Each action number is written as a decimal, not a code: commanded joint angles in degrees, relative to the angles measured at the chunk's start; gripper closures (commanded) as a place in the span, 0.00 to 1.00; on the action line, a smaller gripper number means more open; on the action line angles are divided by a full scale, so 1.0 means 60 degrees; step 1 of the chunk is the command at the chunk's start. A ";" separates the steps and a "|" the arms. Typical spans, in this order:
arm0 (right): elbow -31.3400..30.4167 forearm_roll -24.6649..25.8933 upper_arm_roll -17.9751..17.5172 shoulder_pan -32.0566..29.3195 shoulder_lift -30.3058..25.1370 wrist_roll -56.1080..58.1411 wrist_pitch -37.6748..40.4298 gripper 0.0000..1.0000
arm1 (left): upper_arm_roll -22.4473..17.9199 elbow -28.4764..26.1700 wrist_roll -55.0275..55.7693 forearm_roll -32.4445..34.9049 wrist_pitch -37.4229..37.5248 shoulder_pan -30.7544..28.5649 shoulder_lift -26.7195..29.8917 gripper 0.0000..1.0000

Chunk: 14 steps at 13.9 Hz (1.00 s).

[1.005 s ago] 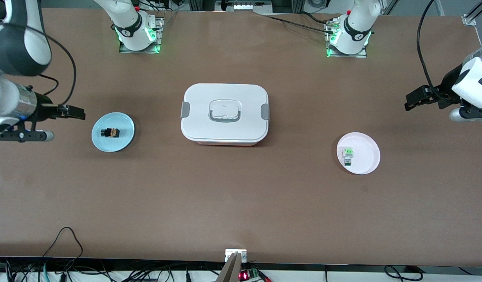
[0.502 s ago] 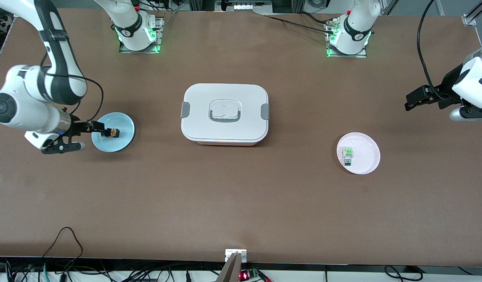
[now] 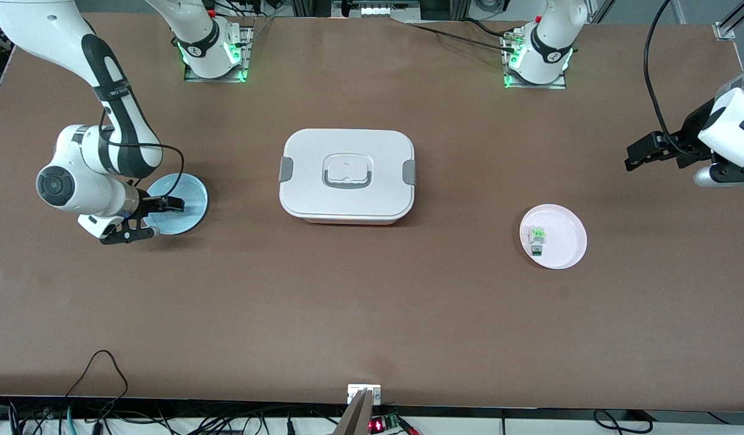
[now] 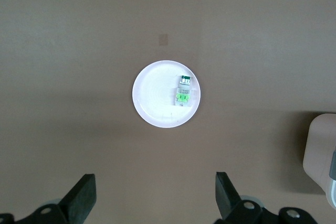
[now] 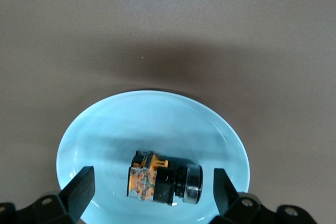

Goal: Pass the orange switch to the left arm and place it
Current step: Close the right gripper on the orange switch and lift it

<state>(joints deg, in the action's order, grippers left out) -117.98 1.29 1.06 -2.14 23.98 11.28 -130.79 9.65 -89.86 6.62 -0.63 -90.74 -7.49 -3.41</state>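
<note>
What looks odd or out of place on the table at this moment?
Nothing stands out. The orange switch lies on its side in the blue plate, between the open fingers of the right gripper. The box sits closed and square. The left gripper waits open, high over the white plate.

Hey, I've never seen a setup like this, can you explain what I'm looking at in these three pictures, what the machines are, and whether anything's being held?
These are two white robot arms bolted to a brown table, each ending in a black two-finger gripper. The wide picture looks down from across the table; the other two come from cameras on the arms' wrists.

A large white box sits mid-table. Toward the right arm's end, a blue plate holds the orange switch, lying on its side. The right gripper is over that plate, open, its fingers either side of the switch, not gripping it. Toward the left arm's end, a white plate holds a white-and-green switch. The left gripper waits, open, over that plate. Nothing is held.
</note>
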 commanded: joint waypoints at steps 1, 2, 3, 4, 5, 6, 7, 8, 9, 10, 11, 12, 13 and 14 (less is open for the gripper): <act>-0.0448 0.0151 -0.0030 -0.0024 -0.0056 0.0084 -0.0393 0.00 | 0.0017 0.0139 0.0069 0.0046 0.0182 -0.0041 0.0026 0.00; -0.0565 0.0136 -0.0030 -0.0024 -0.0071 0.0069 -0.0408 0.00 | 0.0017 0.0139 0.0069 0.0046 0.0182 -0.0041 0.0026 0.00; -0.0639 0.0151 -0.0030 -0.0024 -0.0085 0.0069 -0.0438 0.00 | 0.0017 0.0124 0.0069 0.0046 0.0182 -0.0041 0.0026 0.00; -0.0727 0.0151 -0.0030 -0.0039 -0.0085 0.0069 -0.0539 0.00 | 0.0017 0.0124 0.0069 0.0046 0.0182 -0.0041 0.0026 0.00; -0.0815 0.0151 0.0028 -0.0053 -0.0085 0.0069 -0.0613 0.00 | 0.0002 0.0124 0.0069 0.0046 0.0182 -0.0041 0.0026 0.00; -0.0902 0.0151 0.0087 -0.0039 -0.0085 0.0069 -0.0672 0.00 | -0.0012 0.0124 0.0069 0.0046 0.0182 -0.0041 0.0026 0.00; -0.0976 0.0151 0.0102 -0.0039 -0.0085 0.0084 -0.0730 0.00 | -0.0027 0.0124 0.0069 0.0046 0.0182 -0.0041 0.0026 0.00; -0.1035 0.0151 0.0116 -0.0053 -0.0085 0.0142 -0.0847 0.00 | -0.0013 0.0124 0.0069 0.0032 0.0182 -0.0041 0.0026 0.00; -0.1093 0.0151 0.0218 -0.0053 -0.0085 0.0157 -0.0935 0.00 | -0.0027 0.0124 0.0069 0.0032 0.0182 -0.0041 0.0026 0.00; -0.1137 0.0151 0.0234 -0.0039 -0.0071 0.0142 -0.0979 0.00 | -0.0027 0.0124 0.0069 0.0032 0.0182 -0.0041 0.0026 0.00; -0.1254 0.0151 0.0234 -0.0039 -0.0071 0.0142 -0.1168 0.00 | -0.0027 0.0124 0.0069 0.0032 0.0182 -0.0041 0.0026 0.00; -0.1356 0.0151 0.0248 -0.0053 -0.0056 0.0113 -0.1388 0.00 | -0.0027 0.0124 0.0069 0.0046 0.0182 -0.0041 0.0026 0.00; -0.1372 0.0151 0.0248 -0.0053 -0.0042 0.0026 -0.1491 0.00 | -0.0027 0.0124 0.0069 0.0032 0.0182 -0.0041 0.0026 0.00; -0.1372 0.0122 0.0263 -0.0068 -0.0012 -0.0018 -0.1492 0.01 | -0.0042 0.0124 0.0069 0.0032 0.0197 -0.0041 0.0026 0.00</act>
<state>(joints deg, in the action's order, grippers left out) -124.90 1.31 2.57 -2.20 24.48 11.57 -138.21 9.42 -89.87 6.62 -0.63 -90.74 -7.52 -3.41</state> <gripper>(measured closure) 0.000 0.000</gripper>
